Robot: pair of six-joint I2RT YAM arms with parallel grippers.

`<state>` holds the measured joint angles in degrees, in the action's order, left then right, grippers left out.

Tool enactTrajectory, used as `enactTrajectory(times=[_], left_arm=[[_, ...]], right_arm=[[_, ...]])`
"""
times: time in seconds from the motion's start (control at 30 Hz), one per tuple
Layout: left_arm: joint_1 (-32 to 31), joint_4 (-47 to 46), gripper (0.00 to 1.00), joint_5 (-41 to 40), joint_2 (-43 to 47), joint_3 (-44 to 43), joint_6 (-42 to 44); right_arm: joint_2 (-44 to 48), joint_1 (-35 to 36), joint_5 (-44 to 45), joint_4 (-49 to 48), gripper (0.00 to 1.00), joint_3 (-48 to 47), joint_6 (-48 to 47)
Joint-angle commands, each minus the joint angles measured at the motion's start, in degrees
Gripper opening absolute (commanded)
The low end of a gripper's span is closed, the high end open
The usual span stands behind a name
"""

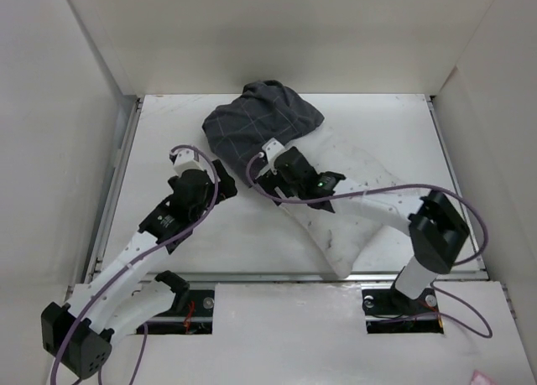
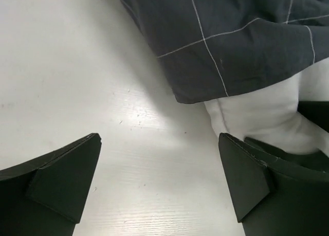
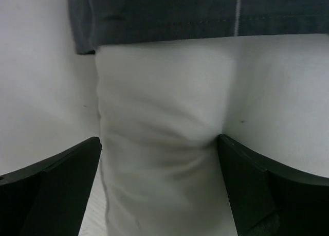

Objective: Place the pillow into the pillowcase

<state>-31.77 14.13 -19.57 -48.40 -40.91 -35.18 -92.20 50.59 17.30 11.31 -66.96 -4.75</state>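
The dark charcoal pillowcase (image 1: 264,117) with a thin light grid lies bunched at the back middle of the table, pulled over the far end of the off-white pillow (image 1: 357,213). The rest of the pillow runs out toward the front right. My right gripper (image 1: 265,172) is open over the pillow's left edge, just below the pillowcase hem (image 3: 180,12). Its jaws (image 3: 159,138) straddle a fold of the pillow (image 3: 164,118), and the right finger (image 3: 257,184) touches it. My left gripper (image 1: 226,185) is open and empty above bare table (image 2: 159,138), beside the pillowcase (image 2: 231,40) and the pillow (image 2: 262,118).
White walls (image 1: 84,108) close in the white table (image 1: 210,242) on the left, back and right. The right arm (image 1: 377,205) lies across the pillow. Purple cables (image 1: 470,217) loop off both arms.
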Motion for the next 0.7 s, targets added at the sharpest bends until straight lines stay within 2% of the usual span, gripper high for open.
enactTrajectory(times=[0.0,0.07,0.1,0.17,0.2,0.37,0.53,0.6,0.67], left_arm=[[0.04,-1.91,1.00,-1.17,1.91,1.43,-2.43],[0.04,-3.75,1.00,-0.30,1.91,2.58,-2.44],[0.04,-4.63,1.00,0.23,1.91,3.11,-1.66],[0.04,-7.69,1.00,2.16,1.91,4.69,-0.51],[0.04,-8.41,1.00,2.17,1.39,4.69,-0.50],[0.04,-15.70,1.00,5.06,-2.47,7.77,3.18],[0.04,-26.33,1.00,9.02,-9.06,9.18,5.02],[0.04,-31.41,1.00,9.03,-13.79,9.18,5.03],[0.04,-32.50,1.00,5.09,-17.58,8.39,3.81]], right_arm=[[-7.25,-0.31,4.15,0.29,0.99,-3.08,-1.40],[-10.96,-0.31,4.75,0.99,0.90,-4.40,0.53],[-12.46,-0.31,6.15,0.99,0.61,-5.63,1.23],[-14.41,-0.31,9.49,0.47,0.29,-7.04,4.39],[-14.41,-0.31,13.68,-0.32,0.00,-7.74,5.53],[-6.52,-0.31,13.55,0.28,0.00,-11.70,5.81],[-3.51,-0.31,11.53,4.33,0.00,-17.05,4.75],[-3.51,-0.31,11.53,6.34,0.00,-19.43,4.14],[-2.98,-0.31,11.53,6.36,0.00,-20.49,3.62]])
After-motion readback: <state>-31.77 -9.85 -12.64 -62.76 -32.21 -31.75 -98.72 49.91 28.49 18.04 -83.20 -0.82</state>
